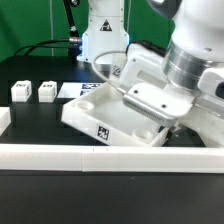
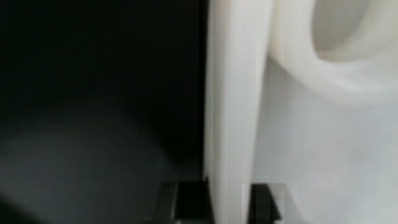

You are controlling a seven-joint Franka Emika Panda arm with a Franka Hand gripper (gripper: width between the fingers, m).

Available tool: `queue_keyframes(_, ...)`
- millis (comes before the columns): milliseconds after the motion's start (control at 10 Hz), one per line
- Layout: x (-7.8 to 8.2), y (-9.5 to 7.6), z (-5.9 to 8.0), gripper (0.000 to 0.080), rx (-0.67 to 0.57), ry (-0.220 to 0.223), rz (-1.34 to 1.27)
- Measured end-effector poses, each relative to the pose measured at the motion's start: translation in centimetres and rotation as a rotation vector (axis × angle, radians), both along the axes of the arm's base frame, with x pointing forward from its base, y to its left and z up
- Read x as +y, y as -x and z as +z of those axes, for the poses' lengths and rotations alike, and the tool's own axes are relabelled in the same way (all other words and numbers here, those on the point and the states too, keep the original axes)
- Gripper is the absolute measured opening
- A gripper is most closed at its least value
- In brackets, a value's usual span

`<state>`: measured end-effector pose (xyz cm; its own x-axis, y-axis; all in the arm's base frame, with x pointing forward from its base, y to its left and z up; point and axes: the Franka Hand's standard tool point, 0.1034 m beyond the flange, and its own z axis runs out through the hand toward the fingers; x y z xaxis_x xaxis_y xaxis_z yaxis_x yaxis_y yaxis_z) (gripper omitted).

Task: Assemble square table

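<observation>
Currently I have the gripper clamped shut on the tabletop rim — tabletop tilted, extending toward the exterior view's left.

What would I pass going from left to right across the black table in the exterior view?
first leg → second leg → square tabletop, tilted up off the table.
</observation>
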<state>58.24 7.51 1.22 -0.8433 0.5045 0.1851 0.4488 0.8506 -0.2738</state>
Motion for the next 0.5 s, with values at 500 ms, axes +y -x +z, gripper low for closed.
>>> queue_keyframes(500, -0.56, 0.68, -0.02, 0.0057, 0.087, -0.131, 0.264)
